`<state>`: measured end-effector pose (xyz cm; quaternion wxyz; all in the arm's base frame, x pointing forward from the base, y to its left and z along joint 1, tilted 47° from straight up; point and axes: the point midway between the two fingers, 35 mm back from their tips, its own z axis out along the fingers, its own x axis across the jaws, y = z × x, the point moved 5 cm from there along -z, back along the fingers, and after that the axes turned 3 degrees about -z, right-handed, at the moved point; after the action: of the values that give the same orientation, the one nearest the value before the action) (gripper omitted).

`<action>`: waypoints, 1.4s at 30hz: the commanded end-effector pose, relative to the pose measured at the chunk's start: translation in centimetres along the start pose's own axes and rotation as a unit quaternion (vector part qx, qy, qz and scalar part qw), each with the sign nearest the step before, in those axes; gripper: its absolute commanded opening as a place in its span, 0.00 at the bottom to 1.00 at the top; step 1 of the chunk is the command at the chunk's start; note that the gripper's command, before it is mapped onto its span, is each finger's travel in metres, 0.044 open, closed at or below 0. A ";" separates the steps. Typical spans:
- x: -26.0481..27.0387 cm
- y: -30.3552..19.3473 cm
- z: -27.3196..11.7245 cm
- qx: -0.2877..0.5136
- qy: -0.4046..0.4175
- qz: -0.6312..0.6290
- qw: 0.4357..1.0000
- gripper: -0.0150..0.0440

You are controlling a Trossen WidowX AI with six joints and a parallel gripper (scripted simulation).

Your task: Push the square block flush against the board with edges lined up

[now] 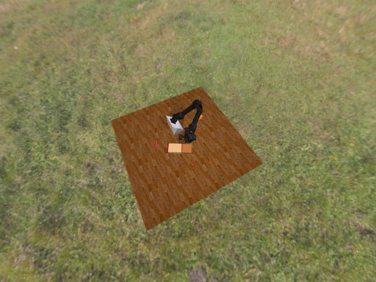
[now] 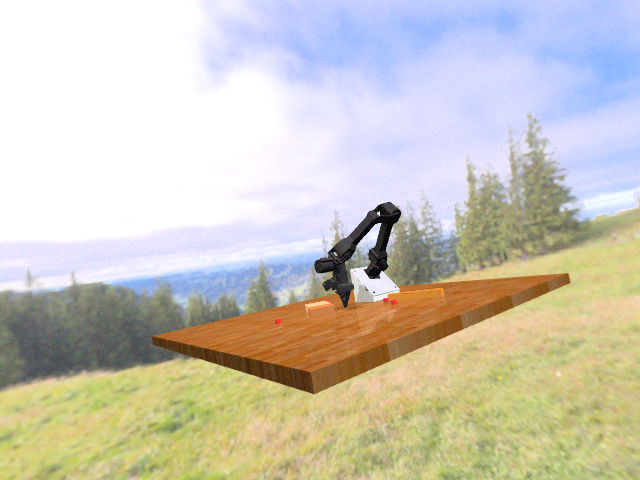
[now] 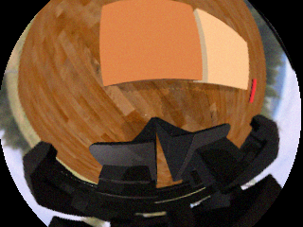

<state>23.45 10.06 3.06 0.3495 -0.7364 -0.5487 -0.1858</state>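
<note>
The closed, unladen end effector point(image 1: 188, 142) point(image 2: 345, 305) point(image 3: 154, 120) stands just beside the block point(image 1: 186, 148) point(image 2: 321, 311) point(image 3: 151, 43). Likely rigid, light and slidable, it wants low pushes on a side face, no grasp.

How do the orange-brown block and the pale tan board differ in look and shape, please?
The orange-brown block is a deeper, redder shade, while the pale tan board is light and creamy. From the top, the block's upper face looks roughly square, whereas the board's looks longer. Both lie flat on the wooden table, side by side.
</note>
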 end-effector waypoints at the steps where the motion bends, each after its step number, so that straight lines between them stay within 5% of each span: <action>1: 0.0 0.0 -0.2 0.000 0.000 0.000 1.000 0.25; 7: 0.0 -0.1 -5.5 0.001 -0.001 0.001 1.000 0.25; 25: 2.3 3.6 -5.8 -0.007 0.000 -0.231 0.973 0.25; 42: 4.9 7.5 -5.8 -0.004 -0.004 -0.501 0.866 0.25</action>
<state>32.16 7.80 7.96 0.2155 -0.4007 -0.8277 -0.3285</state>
